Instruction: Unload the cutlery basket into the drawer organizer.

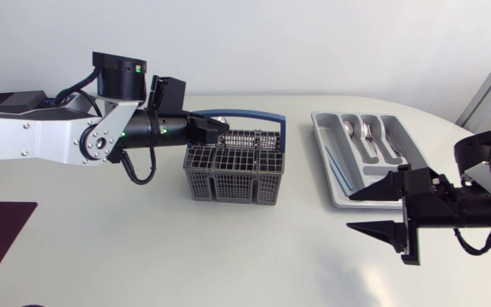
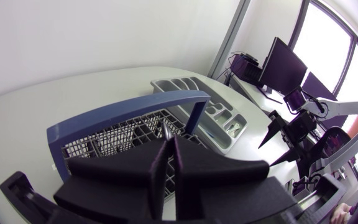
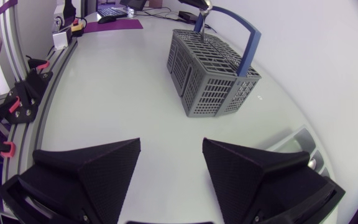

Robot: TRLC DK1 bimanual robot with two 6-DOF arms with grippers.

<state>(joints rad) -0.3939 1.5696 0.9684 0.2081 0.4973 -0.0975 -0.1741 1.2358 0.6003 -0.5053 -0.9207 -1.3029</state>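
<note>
Grips silver metal cutlery handle [image 2: 165,129] in left end effector [image 1: 222,130], just over grey slotted plastic basket [image 1: 228,175]. Holds right end effector [image 1: 352,212] spread wide beside grey plastic drawer organizer [image 1: 335,183].

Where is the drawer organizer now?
Head view: the light grey plastic drawer organizer lies right of the blue-handled grey cutlery basket, its near end beside the black right gripper.

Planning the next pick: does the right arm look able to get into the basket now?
Probably not: the left tool, gripping cutlery, hangs over the basket beside its blue handle, crowding the open top.
</note>
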